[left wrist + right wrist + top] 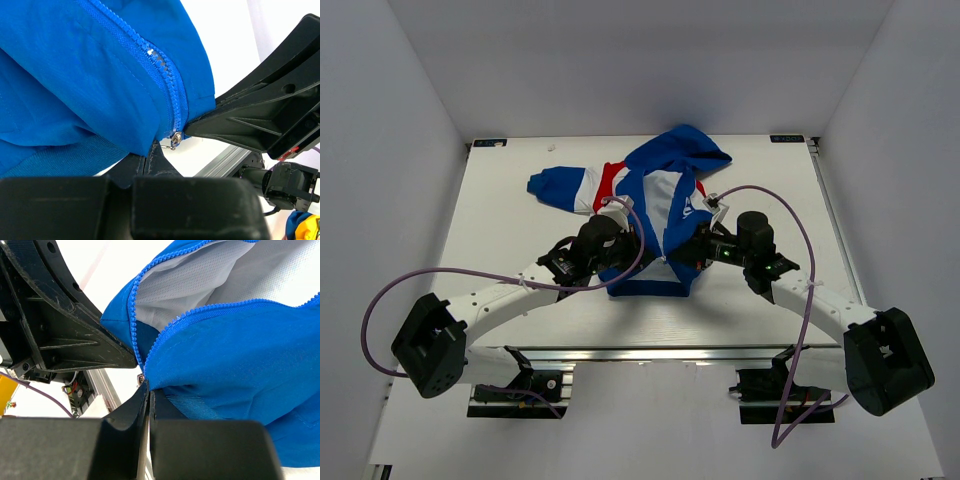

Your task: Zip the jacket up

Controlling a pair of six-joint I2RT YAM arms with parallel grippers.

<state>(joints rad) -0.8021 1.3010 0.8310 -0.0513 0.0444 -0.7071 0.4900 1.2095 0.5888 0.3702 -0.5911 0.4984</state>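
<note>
On table, jacket lengthwise, hood far; left hand, right hand seemingly tight on hem.

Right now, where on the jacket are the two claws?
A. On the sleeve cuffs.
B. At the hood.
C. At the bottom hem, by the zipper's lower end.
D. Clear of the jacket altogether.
C: the left claw and right claw both sit closed at the bottom hem of the jacket, beside the lower end of the zipper.
</note>
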